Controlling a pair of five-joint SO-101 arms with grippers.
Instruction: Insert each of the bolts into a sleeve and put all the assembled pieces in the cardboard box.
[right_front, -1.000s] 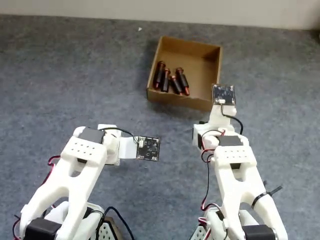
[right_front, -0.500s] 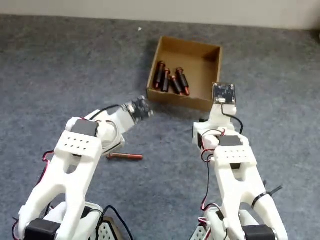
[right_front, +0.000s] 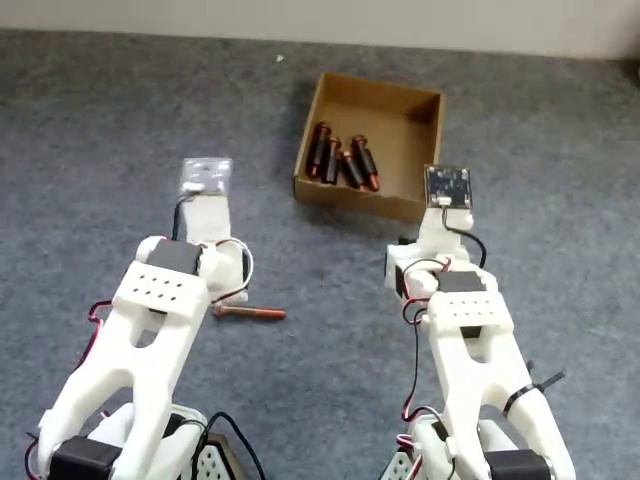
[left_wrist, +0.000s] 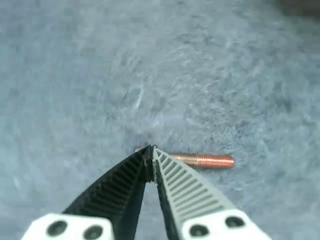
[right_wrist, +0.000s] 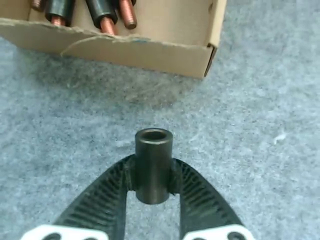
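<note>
— What was the left gripper (left_wrist: 151, 152) doing?

— Its ribbed jaws were pressed together at the tips and held nothing. It hung over the grey carpet (right_front: 120, 120).

— And the loose bolt (left_wrist: 200, 160)?

— It lay flat on the carpet, just past those tips. It was a slim copper-coloured rod with thread cut into one end. From above, it sat at about five o'clock of the left arm's wrist and seven o'clock of the cardboard box (right_front: 352, 195).

— What was in the box?

— Four assembled pieces (right_front: 340, 160), bunched toward its nine o'clock side. Each was a dark sleeve with copper showing at the ends.

— And on the right?

— The right gripper (right_wrist: 152, 180) was clamped on a sleeve (right_wrist: 153, 165). It was a smooth, dark, short tube, held with its open bore facing the wrist camera. That arm's wrist sat at about five o'clock of the box, near its front wall.
</note>
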